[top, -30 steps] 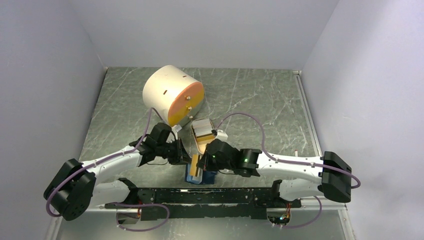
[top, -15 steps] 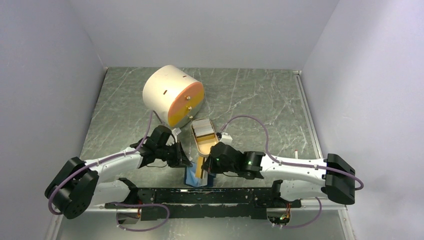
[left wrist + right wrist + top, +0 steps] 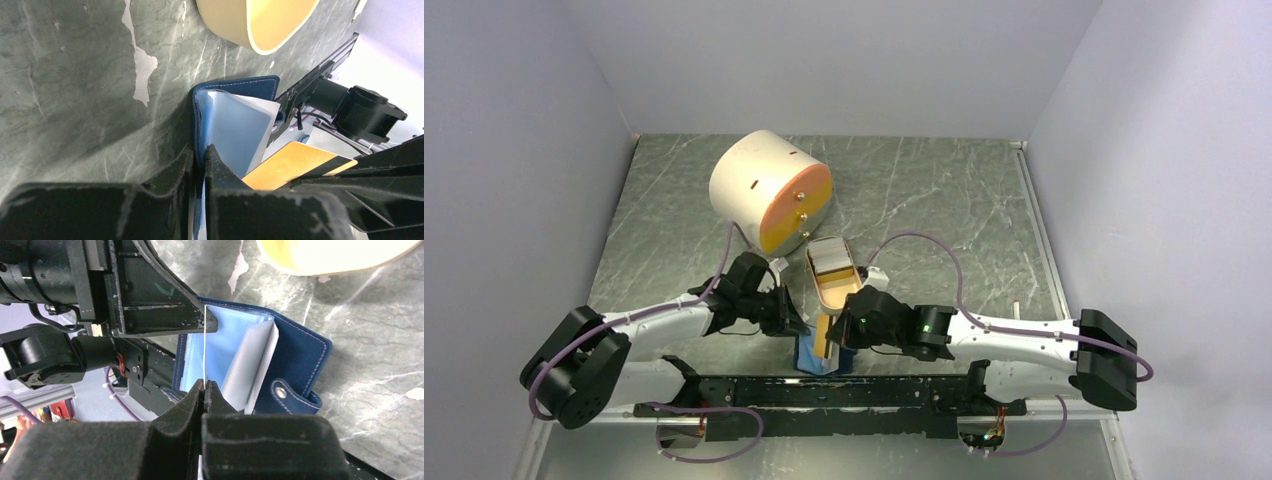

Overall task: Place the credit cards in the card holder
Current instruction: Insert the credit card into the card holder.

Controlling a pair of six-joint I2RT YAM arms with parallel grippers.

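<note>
The dark blue card holder (image 3: 814,358) stands open on its edge near the front rail, its light blue inside showing in the left wrist view (image 3: 235,125) and the right wrist view (image 3: 295,350). My left gripper (image 3: 796,325) (image 3: 200,150) is shut on the holder's left cover. My right gripper (image 3: 834,335) (image 3: 204,384) is shut on one credit card (image 3: 824,335), seen edge-on (image 3: 204,350), orange with a dark stripe (image 3: 295,165). The card's far edge is over the open holder, by the left fingertip (image 3: 210,325). More whitish cards (image 3: 829,255) lie in the tan dish.
The tan oval dish (image 3: 842,290) sits just behind both grippers; its rim shows in both wrist views (image 3: 250,40) (image 3: 340,260). A big cream cylinder with an orange face (image 3: 769,190) stands further back. The holder's snap tab (image 3: 290,395) hangs at its right. The black front rail (image 3: 824,392) runs just in front.
My right gripper has shifted slightly toward the near edge and right with the card, bringing it lower over the holder. My left gripper keeps its hold on the cover and has barely moved.
</note>
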